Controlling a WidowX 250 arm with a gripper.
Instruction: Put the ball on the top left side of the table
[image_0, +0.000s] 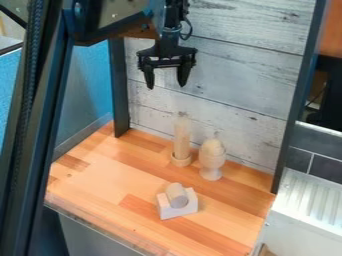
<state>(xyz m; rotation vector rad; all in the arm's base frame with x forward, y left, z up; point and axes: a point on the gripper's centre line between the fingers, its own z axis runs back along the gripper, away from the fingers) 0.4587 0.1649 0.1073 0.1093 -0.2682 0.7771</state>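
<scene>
The black gripper (166, 85) hangs high in front of the whitewashed plank wall, its fingers apart with nothing between them. It is well above the wooden table (93, 175). Toward the back right of the table, a pale rounded wooden piece, perhaps the ball (213, 148), rests in the top of a stemmed wooden cup (212, 172). Its lower part is hidden by the cup, and I cannot tell if it is fully round.
Left of the cup, a tall wooden cylinder (182, 135) stands upright in a round base. Nearer the front, a short cylinder (176, 195) lies on a notched pale block (179, 211). Dark posts stand at both back corners; a dark frame crosses the left.
</scene>
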